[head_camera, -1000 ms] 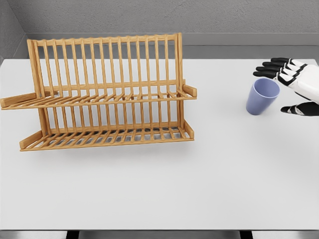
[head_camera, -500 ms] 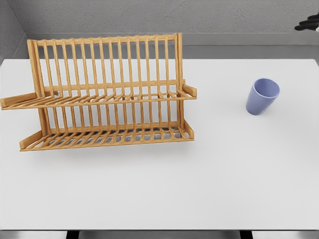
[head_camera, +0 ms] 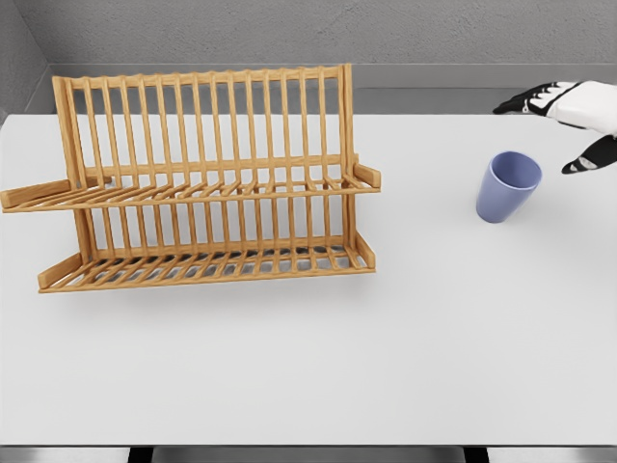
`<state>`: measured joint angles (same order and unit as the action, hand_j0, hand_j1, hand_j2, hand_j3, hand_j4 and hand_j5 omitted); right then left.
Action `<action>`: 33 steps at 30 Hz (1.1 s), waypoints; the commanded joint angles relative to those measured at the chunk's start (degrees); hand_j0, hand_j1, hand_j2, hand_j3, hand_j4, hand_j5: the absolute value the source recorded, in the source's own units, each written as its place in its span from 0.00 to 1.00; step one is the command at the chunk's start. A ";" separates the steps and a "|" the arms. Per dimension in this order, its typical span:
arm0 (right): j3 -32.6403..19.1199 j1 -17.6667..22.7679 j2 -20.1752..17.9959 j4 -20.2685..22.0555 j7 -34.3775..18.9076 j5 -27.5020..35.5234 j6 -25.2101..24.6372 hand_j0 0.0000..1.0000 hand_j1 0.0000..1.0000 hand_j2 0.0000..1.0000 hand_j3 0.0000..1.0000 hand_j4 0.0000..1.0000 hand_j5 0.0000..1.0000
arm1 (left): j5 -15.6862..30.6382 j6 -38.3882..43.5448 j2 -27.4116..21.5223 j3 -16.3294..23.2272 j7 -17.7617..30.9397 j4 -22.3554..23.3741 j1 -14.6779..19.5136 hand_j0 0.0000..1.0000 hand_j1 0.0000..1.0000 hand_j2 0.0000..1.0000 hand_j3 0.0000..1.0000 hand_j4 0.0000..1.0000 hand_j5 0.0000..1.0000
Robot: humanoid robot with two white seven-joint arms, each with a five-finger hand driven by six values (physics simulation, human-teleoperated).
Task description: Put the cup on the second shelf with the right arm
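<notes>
The right hand point(head_camera: 571, 121) enters at the right edge, above the far right part of the table point(head_camera: 405, 347). Its black-tipped fingers point(head_camera: 516, 104) reach leftward, spread and relaxed, and the thumb point(head_camera: 584, 162) hangs apart below them; nothing lies between them, so the hand is released and grasps nothing. Half a second ago only its fingertips showed in the top right corner, so the hand has come back down and inward since then. A second ago it stood lower and closer, with fingers and thumb on either side of the rim; now it sits higher and a little further right.

Just below and to the left of the fingers, and left of the thumb, stands the blue cup point(head_camera: 507, 186), apart from the hand. It rests on the table, standing upright with its mouth up. Its inside shows only blue wall; nothing can be seen in it. It has stayed in the same place through all three moments.

Well to the left of the fingers, across bare table, stands the wooden dish rack point(head_camera: 207, 174), unmoved. Its upper shelf point(head_camera: 193, 191) and lower shelf point(head_camera: 207, 265) are slatted tiers, and neither holds anything. The cup is not on either shelf. The left arm does not show
</notes>
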<state>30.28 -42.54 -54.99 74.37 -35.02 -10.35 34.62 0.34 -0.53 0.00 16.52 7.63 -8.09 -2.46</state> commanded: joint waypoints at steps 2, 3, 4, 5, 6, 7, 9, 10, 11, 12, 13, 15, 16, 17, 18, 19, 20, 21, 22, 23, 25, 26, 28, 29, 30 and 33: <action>2.67 0.00 0.67 -2.65 0.02 0.07 0.01 1.00 1.00 1.00 1.00 1.00 1.00 | 0.02 0.00 0.00 0.00 0.01 0.00 0.00 1.00 1.00 1.00 1.00 1.00 1.00; 2.94 0.00 0.67 -2.74 0.02 0.07 0.10 1.00 1.00 1.00 1.00 1.00 1.00 | 0.02 0.00 0.00 0.00 0.01 0.00 0.00 1.00 1.00 1.00 1.00 1.00 1.00; 3.73 0.00 0.67 -2.83 0.02 0.07 0.01 1.00 1.00 1.00 1.00 1.00 1.00 | 0.02 0.00 0.00 0.00 0.01 0.00 0.00 1.00 1.00 1.00 1.00 1.00 1.00; 4.17 0.00 0.67 -3.45 0.02 0.07 0.01 1.00 1.00 1.00 1.00 1.00 1.00 | 0.02 0.00 0.00 0.00 0.01 0.00 0.00 1.00 1.00 1.00 1.00 1.00 1.00; 4.69 0.00 0.76 -4.15 0.02 0.07 0.01 1.00 1.00 1.00 1.00 1.00 1.00 | 0.02 0.00 0.00 0.00 0.01 0.00 0.00 1.00 1.00 1.00 1.00 1.00 1.00; 5.31 -0.35 0.84 -4.59 0.02 0.07 0.01 1.00 1.00 1.00 1.00 1.00 1.00 | 0.02 0.00 0.00 0.00 0.01 0.00 0.00 1.00 1.00 1.00 1.00 1.00 1.00; 5.75 -0.97 0.93 -5.38 0.02 -0.19 -0.16 1.00 1.00 1.00 1.00 1.00 1.00 | 0.02 0.00 0.00 0.00 0.01 0.00 0.00 1.00 1.00 1.00 1.00 1.00 1.00; 5.75 -1.58 1.02 -5.82 0.02 -0.46 -0.08 1.00 1.00 1.00 1.00 1.00 1.00 | 0.02 0.00 0.00 0.00 0.01 0.00 0.00 1.00 1.00 1.00 1.00 1.00 1.00; 5.75 -2.37 2.16 -6.87 0.02 -0.80 -0.08 1.00 1.00 1.00 1.00 1.00 1.00 | 0.02 0.00 0.00 0.00 0.01 0.00 0.00 1.00 1.00 1.00 1.00 1.00 1.00; 5.84 -2.99 2.78 -7.49 0.02 -1.60 -0.16 1.00 1.00 1.00 1.00 1.00 1.00 | 0.02 0.00 0.00 0.00 0.01 0.00 0.00 1.00 1.00 1.00 1.00 1.00 1.00; 5.84 -3.43 3.04 -7.93 0.02 -1.69 -0.07 1.00 1.00 1.00 1.00 1.00 1.00 | 0.02 0.00 0.00 0.00 0.01 0.00 0.00 1.00 1.00 1.00 1.00 1.00 1.00; 7.86 -5.10 4.27 -9.51 0.02 -2.65 -0.16 1.00 1.00 1.00 1.00 1.00 1.00 | 0.02 0.00 0.00 0.00 0.01 0.00 0.00 1.00 1.00 1.00 1.00 1.00 1.00; 9.00 -5.89 5.06 -11.00 0.02 -2.74 0.10 1.00 1.00 1.00 1.00 1.00 1.00 | 0.02 0.00 0.00 0.00 0.01 0.00 0.00 1.00 1.00 1.00 1.00 1.00 1.00; 9.79 -6.15 5.33 -11.44 0.02 -2.65 0.10 1.00 1.00 1.00 1.00 1.00 1.00 | 0.02 0.00 0.00 0.00 0.01 0.00 0.00 1.00 1.00 1.00 1.00 1.00 1.00; 9.97 -6.15 5.33 -11.44 0.02 -2.65 0.10 1.00 1.00 1.00 1.00 1.00 1.00 | 0.02 0.00 0.00 0.00 0.01 0.00 0.00 1.00 1.00 1.00 1.00 1.00 1.00; 10.32 -6.15 5.41 -11.53 0.02 -2.74 0.10 1.00 1.00 1.00 1.00 1.00 1.00 | 0.02 0.00 0.00 0.00 0.01 0.00 0.00 1.00 1.00 1.00 1.00 1.00 1.00; 10.93 -6.24 5.68 -11.88 0.02 -2.74 0.01 1.00 1.00 1.00 1.00 1.00 1.00 | 0.02 0.00 0.00 0.00 0.01 0.00 0.00 1.00 1.00 1.00 1.00 1.00 1.00; 11.02 -6.24 5.77 -12.58 0.02 -3.09 0.10 1.00 1.00 1.00 1.00 1.00 1.00 | 0.02 0.00 0.00 0.00 0.01 0.00 0.00 1.00 1.00 1.00 1.00 1.00 1.00; 11.11 -6.24 5.77 -12.68 0.02 -3.09 0.10 1.00 1.00 1.00 1.00 1.00 1.00 | 0.02 0.00 0.00 0.00 0.01 0.00 0.00 1.00 1.00 1.00 1.00 1.00 1.00; 11.64 -6.33 5.77 -12.76 0.02 -3.09 0.10 1.00 1.00 1.00 1.00 1.00 1.00 | 0.02 0.00 0.00 0.00 0.01 0.00 0.00 1.00 1.00 1.00 1.00 1.00 1.00; 11.99 -6.33 5.85 -12.76 0.02 -3.09 0.10 1.00 1.00 1.00 1.00 1.00 1.00 | 0.02 0.00 0.00 0.00 0.01 0.00 0.00 1.00 1.00 1.00 1.00 1.00 1.00; 12.43 -6.33 5.85 -12.76 0.02 -3.09 0.10 1.00 1.00 1.00 1.00 1.00 1.00 | 0.02 0.00 0.00 0.00 0.01 0.00 0.00 1.00 1.00 1.00 1.00 1.00 1.00; 13.22 -6.42 6.29 -12.85 0.02 -3.09 -0.07 1.00 1.00 1.00 1.00 1.00 1.00 | 0.02 0.00 0.00 0.00 0.01 0.00 0.00 1.00 1.00 1.00 1.00 1.00 1.00; 13.22 -6.42 6.29 -12.85 0.02 -3.09 -0.07 1.00 1.00 1.00 1.00 1.00 1.00 | 0.02 0.00 0.00 0.00 0.01 0.00 0.00 1.00 1.00 1.00 1.00 1.00 1.00; 13.31 -6.42 6.29 -12.85 0.02 -3.09 -0.16 1.00 1.00 1.00 1.00 1.00 1.00 | 0.02 0.00 0.00 0.00 0.01 0.00 0.00 1.00 1.00 1.00 1.00 1.00 1.00; 13.40 -6.42 6.38 -13.38 0.02 -3.09 -0.16 1.00 1.00 1.00 1.00 1.00 1.00 | 0.02 0.00 0.00 0.00 0.01 0.00 0.00 1.00 1.00 1.00 1.00 1.00 1.00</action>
<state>43.55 -48.96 -48.64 61.21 -35.02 -13.76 34.64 0.33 -0.52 0.00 16.52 7.63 -8.09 -2.46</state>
